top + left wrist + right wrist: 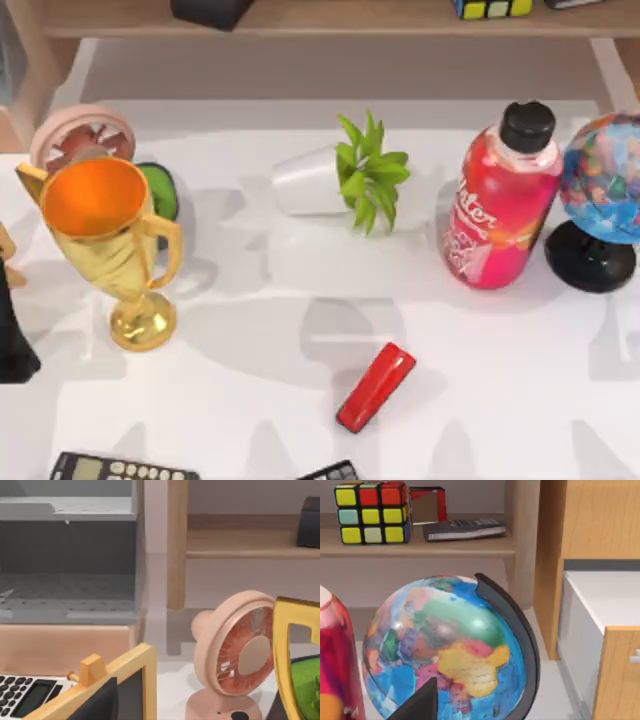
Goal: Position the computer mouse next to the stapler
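The red stapler point(376, 387) lies slanted on the white table, front of centre, with nothing touching it. The computer mouse is out of view. My left arm point(12, 335) is a dark shape parked at the table's left edge, far from the stapler. A dark corner of the left gripper point(102, 705) sits low in the left wrist view, facing a pink fan point(240, 657). A like dark corner of the right gripper point(420, 705) sits low in the right wrist view, close to the globe point(455, 650).
A gold trophy point(115, 235), the pink fan point(80, 135) and a green black-edged object point(160, 190) crowd the left. A tipped white plant pot point(335, 180), a pink bottle point(500, 200) and the globe point(605, 195) line the back. Two calculators point(120, 468) point(330, 472) lie at the front edge.
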Robot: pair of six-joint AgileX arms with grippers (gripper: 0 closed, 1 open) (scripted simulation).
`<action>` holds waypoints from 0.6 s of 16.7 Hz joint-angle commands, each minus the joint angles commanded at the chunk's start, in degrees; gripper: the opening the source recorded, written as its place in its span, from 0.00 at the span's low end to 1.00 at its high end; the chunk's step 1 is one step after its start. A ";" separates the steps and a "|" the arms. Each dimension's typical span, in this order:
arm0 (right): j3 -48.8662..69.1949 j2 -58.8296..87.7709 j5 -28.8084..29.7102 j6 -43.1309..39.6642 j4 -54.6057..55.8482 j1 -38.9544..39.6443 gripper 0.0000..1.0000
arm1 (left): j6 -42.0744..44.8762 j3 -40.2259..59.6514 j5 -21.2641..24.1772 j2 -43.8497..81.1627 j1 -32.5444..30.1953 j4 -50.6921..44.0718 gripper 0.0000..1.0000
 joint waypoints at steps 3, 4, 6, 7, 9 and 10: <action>0.52 0.51 -0.02 -0.20 -0.45 -0.12 1.00 | 0.00 0.00 0.00 0.00 0.00 0.00 1.00; 1.58 1.55 -0.04 -0.59 -1.33 -0.36 1.00 | 0.00 0.00 0.00 0.00 0.00 0.00 1.00; 5.49 5.39 -0.14 -1.90 -4.29 -1.19 1.00 | 0.00 0.00 0.00 0.00 0.00 0.00 1.00; 8.35 8.25 -0.20 -2.78 -6.29 -1.75 1.00 | 0.00 0.00 0.00 0.00 0.00 0.00 1.00; 15.42 15.47 -0.36 -4.83 -10.93 -3.01 1.00 | 0.00 0.00 0.00 0.00 0.00 0.00 1.00; 19.65 19.87 -0.45 -5.97 -13.51 -3.70 1.00 | 0.00 0.00 0.00 0.00 0.00 0.00 1.00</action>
